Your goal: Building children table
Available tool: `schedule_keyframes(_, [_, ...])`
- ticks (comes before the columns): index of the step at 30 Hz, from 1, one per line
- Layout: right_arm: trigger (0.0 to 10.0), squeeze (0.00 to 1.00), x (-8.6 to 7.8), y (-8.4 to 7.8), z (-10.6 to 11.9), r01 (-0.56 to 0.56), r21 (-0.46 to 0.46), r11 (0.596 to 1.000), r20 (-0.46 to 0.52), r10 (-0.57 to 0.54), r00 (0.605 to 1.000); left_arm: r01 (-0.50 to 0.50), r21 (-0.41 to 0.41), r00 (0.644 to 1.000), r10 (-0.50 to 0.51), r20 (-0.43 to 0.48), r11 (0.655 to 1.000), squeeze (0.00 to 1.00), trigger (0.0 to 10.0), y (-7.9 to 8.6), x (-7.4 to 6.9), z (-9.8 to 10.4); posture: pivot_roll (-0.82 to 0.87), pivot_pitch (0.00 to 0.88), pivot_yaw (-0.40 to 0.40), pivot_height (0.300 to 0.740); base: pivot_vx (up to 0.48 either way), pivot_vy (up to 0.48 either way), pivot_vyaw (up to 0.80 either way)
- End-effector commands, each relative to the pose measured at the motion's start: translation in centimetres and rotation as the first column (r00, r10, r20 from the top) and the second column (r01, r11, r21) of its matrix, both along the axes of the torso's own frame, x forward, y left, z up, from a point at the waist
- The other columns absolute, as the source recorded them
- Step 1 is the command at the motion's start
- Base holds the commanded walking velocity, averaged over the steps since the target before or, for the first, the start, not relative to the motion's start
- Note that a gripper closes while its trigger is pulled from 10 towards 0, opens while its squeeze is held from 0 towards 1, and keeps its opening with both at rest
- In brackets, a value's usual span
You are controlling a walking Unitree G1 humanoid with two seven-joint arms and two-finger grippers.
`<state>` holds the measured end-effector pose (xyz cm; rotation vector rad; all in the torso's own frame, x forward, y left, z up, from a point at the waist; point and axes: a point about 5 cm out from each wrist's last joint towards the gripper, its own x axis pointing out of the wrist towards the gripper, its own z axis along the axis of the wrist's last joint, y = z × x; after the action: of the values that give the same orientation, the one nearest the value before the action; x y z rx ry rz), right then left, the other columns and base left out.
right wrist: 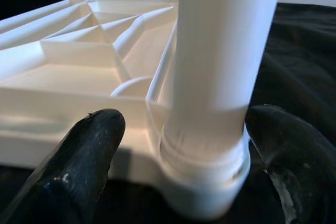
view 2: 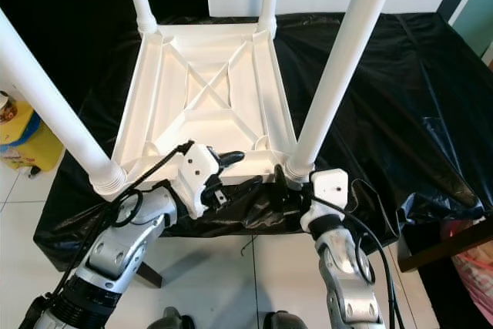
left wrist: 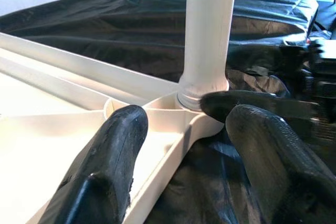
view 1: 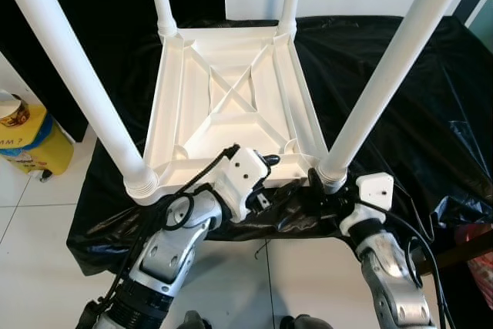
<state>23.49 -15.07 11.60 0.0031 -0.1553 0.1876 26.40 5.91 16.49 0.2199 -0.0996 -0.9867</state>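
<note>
The white plastic children's table (view 1: 231, 98) lies upside down on a black cloth, with its legs pointing up. My left gripper (view 1: 268, 164) is open at the near rim; in the left wrist view, one finger (left wrist: 118, 145) is inside the rim and the other is outside. My right gripper (view 1: 320, 184) is open around the base of the near right leg (view 1: 385, 75). In the right wrist view, its fingers (right wrist: 89, 145) stand on either side of the leg's socket (right wrist: 205, 150) with gaps. The near left leg (view 1: 77, 75) rises at the left.
The black cloth (view 1: 400, 59) drapes over a low surface whose near edge is just in front of my arms. On the tiled floor to the left stands a yellow container (view 1: 27, 140). At the far right is a wooden edge (view 2: 447, 248) beside pink material (view 1: 481, 267).
</note>
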Motion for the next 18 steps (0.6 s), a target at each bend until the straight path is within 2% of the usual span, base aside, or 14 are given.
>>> schedule_keyframes(1, [10.0,0.0,-1.1,0.3,-0.7,-0.05,0.013,0.999,-0.053,0.05,0.997,-0.033,0.002,0.999,0.033,-0.002,0.999,0.0,10.0,1.2,0.5,-0.1,-0.02,0.087,-0.039,0.74,0.0,0.0,0.0])
schedule_keyframes(3, [10.0,0.0,-1.6,0.3,-1.1,-0.081,0.018,0.997,-0.076,0.082,0.994,-0.049,0.006,0.999,0.049,0.002,0.999,0.0,10.0,1.7,0.8,0.0,-0.02,0.087,-0.035,0.74,0.0,0.0,0.0])
schedule_keyframes(4, [10.0,0.0,-2.5,0.9,-1.7,-0.2,0.017,0.98,-0.123,0.2,0.972,-0.071,0.008,0.997,0.071,0.011,0.997,0.0,10.0,2.7,1.4,0.4,-0.03,0.087,-0.03,0.74,0.0,0.0,0.0])
schedule_keyframes(5, [10.0,0.0,-2.5,0.9,-1.7,-0.2,0.017,0.98,-0.123,0.2,0.972,-0.071,0.008,0.997,0.071,0.011,0.997,0.0,10.0,2.7,1.4,0.4,-0.03,0.087,-0.03,0.74,0.0,0.0,0.0])
schedule_keyframes(8, [10.0,0.0,-3.0,1.5,-2.0,-0.302,0.017,0.953,-0.147,0.301,0.942,-0.085,0.001,0.996,0.085,0.017,0.996,0.0,10.0,3.5,1.8,0.8,-0.03,0.086,-0.03,0.74,0.0,0.0,0.0])
schedule_keyframes(11, [10.0,0.0,-3.1,1.6,-2.0,-0.307,0.018,0.951,-0.15,0.307,0.94,-0.086,0.001,0.996,0.086,0.017,0.996,0.0,10.0,3.5,1.8,0.8,-0.03,0.086,-0.029,0.74,0.0,0.0,0.0])
schedule_keyframes(14, [10.0,0.0,-2.4,2.2,-2.2,-0.364,0.003,0.932,-0.157,0.36,0.92,-0.094,-0.019,0.996,0.094,0.01,0.995,0.0,10.0,4.1,1.7,1.1,-0.02,0.079,-0.028,0.74,0.0,0.0,0.0])
schedule_keyframes(15, [10.0,0.0,-1.6,2.6,-2.0,-0.384,0.0,0.924,-0.15,0.379,0.913,-0.096,-0.028,0.995,0.096,0.004,0.995,0.0,10.0,4.3,1.5,1.1,-0.01,0.072,-0.034,0.74,0.0,0.0,0.0])
schedule_keyframes(18, [10.0,0.0,-0.9,2.8,-1.6,-0.378,0.005,0.926,-0.132,0.375,0.917,-0.095,-0.028,0.995,0.095,0.002,0.995,0.0,10.0,4.3,1.4,1.0,0.0,0.069,-0.038,0.74,0.0,0.0,0.0])
